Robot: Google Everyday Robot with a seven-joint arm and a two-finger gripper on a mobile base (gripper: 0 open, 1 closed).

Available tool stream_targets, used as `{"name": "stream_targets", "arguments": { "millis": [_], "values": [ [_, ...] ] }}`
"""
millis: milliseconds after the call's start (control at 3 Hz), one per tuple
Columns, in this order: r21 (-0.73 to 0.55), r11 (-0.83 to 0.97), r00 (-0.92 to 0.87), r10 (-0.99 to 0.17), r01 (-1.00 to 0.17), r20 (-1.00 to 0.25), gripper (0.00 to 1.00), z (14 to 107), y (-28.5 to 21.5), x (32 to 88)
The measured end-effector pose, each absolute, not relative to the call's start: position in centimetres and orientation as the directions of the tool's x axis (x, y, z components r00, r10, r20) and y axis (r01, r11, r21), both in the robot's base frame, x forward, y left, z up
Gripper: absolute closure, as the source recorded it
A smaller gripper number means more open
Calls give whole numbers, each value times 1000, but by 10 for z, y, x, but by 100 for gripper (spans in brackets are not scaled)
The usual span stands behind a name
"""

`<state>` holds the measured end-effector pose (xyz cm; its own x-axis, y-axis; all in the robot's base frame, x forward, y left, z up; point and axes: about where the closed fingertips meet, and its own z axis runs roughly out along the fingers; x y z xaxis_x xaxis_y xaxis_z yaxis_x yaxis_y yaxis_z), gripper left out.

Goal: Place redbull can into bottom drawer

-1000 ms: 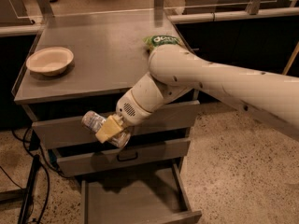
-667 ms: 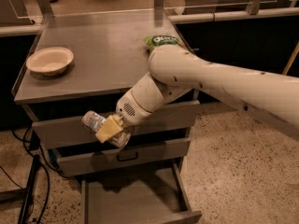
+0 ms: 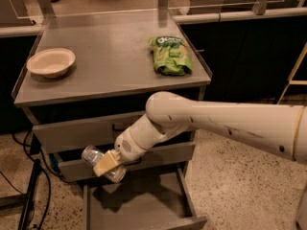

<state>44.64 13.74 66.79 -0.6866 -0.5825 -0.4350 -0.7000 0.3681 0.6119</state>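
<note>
So the gripper (image 3: 104, 165), with its yellowish fingers, is clamped around the slim shiny silver redbull can (image 3: 91, 155). The can lies roughly sideways in the grasp, tilted, with an end poking out either side of the fingers. It's hanging in front of the middle drawer (image 3: 158, 157), just above the left part of the open bottom drawer (image 3: 144, 206), that wide shallow grey metal tray with a plain flat floor.

The big white arm (image 3: 216, 123) reaches in low from the right, which looks like the way to get under the closed drawers and over the tray. The can's not inside yet, I'd say; it needs lowering first. The cream bowl (image 3: 51, 61) and green snack bag (image 3: 171, 55) sit up on the steel cabinet top (image 3: 105, 71), well out of the way.
</note>
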Motion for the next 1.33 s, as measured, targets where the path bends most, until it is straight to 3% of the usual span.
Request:
{"name": "stream_targets", "arguments": {
  "millis": [667,1333],
  "values": [
    [674,359,-725,-563,-646,-396,100,622,148,439],
    [690,483,-821,-485,-540,-303,100,566,118,440]
  ]
}}
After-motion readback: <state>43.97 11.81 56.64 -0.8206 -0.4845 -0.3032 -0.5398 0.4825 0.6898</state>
